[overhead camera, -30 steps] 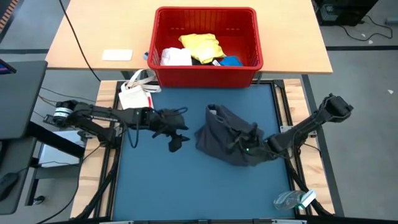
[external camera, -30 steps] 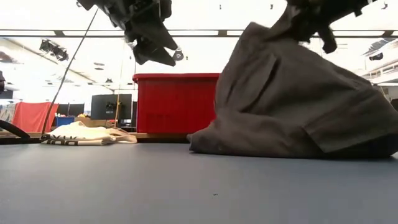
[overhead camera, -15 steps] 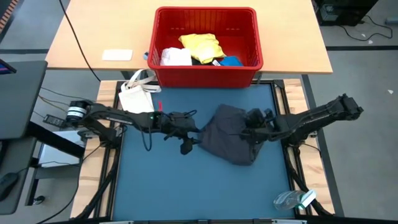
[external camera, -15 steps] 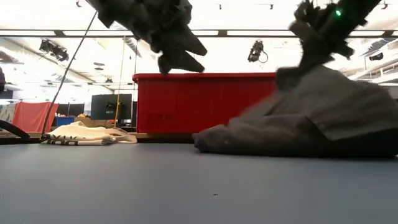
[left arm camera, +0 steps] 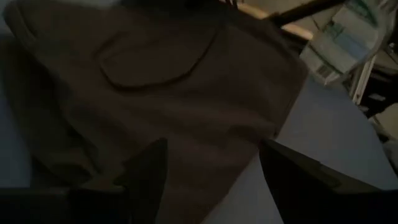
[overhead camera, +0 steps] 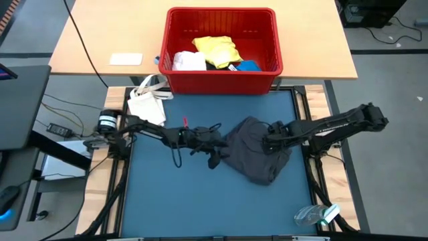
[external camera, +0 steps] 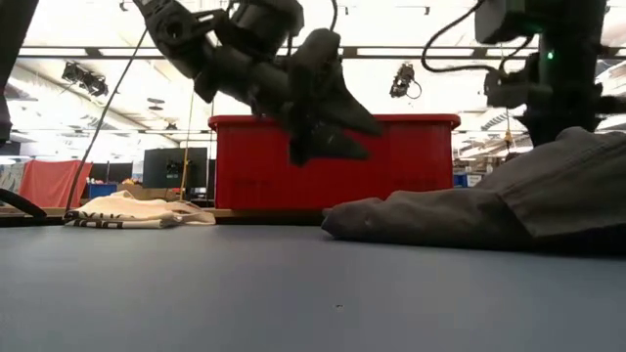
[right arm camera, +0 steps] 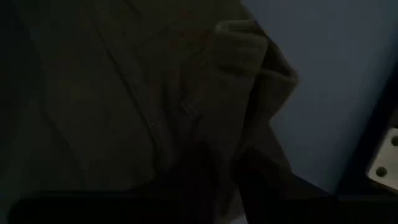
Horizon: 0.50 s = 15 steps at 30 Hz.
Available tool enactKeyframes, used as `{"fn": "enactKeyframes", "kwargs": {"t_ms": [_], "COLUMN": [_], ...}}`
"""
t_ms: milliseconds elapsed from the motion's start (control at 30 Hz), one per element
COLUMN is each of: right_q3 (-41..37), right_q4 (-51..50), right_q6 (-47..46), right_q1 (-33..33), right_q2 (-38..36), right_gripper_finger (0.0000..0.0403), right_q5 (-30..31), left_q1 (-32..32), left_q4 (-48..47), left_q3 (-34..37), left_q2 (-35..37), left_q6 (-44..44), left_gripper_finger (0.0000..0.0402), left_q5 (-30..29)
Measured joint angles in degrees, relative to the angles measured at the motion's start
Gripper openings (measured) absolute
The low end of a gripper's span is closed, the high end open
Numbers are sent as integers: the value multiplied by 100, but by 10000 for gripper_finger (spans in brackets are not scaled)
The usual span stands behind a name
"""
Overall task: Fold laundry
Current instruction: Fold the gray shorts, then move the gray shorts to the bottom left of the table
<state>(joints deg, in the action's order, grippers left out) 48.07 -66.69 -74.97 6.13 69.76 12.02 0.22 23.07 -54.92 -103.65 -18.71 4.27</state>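
The dark grey garment (overhead camera: pixel 253 148) is lying bunched on the blue worktop (overhead camera: pixel 167 201), right of centre, in front of the red basket (overhead camera: pixel 221 79) that is holding the yellow shirt (overhead camera: pixel 217 48), a white cloth (overhead camera: pixel 189 61) and a blue piece (overhead camera: pixel 249 65). The left gripper (overhead camera: pixel 215 155) is hovering just beside the garment's left edge with its fingers spread wide and nothing between them. The right gripper (overhead camera: pixel 272 141) is sitting low over the garment's right part; its fingers are only slightly apart, and I cannot tell whether they are pinching any cloth. The step in hand looks like spreading the garment flat before folding. To do it well, each gripper should probably take an outer edge, not a middle bunch, and draw apart evenly so the cloth is sliding rather than lifting into a heap. The high view is showing both arms' placing, while the low view is showing the left gripper (external camera: pixel 323 103) clear above the worktop and the garment (external camera: pixel 489 205) slumped low. The left wrist view alone is showing a pocket flap (left arm camera: pixel 155 59) facing up.
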Motion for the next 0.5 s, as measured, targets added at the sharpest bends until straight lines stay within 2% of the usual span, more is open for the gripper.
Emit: {"fn": "enactKeyframes", "kwargs": {"t_ms": [100,233,367,500], "right_q3": [436,973,996,541], "right_q4": [-430,-409,620,1830], "right_q6": [-11,-45,121,230], "right_q1": [-2,20,54,131], "right_q2": [-65,-88,-52,376], "right_gripper_finger": [125,142,140,130], "right_q5": [74,231,-4,-461], "left_q1": [93,403,653,740], "left_q4": [-558,-1891,-2753,-3804], "left_q3": [0,7,-35,22], "left_q2": [-140,-265,-150,405], "left_q6": [-396,-1147,-1320,-1254], "left_gripper_finger": [252,227,186,147], "left_q5": [-5,-189,1,222]}}
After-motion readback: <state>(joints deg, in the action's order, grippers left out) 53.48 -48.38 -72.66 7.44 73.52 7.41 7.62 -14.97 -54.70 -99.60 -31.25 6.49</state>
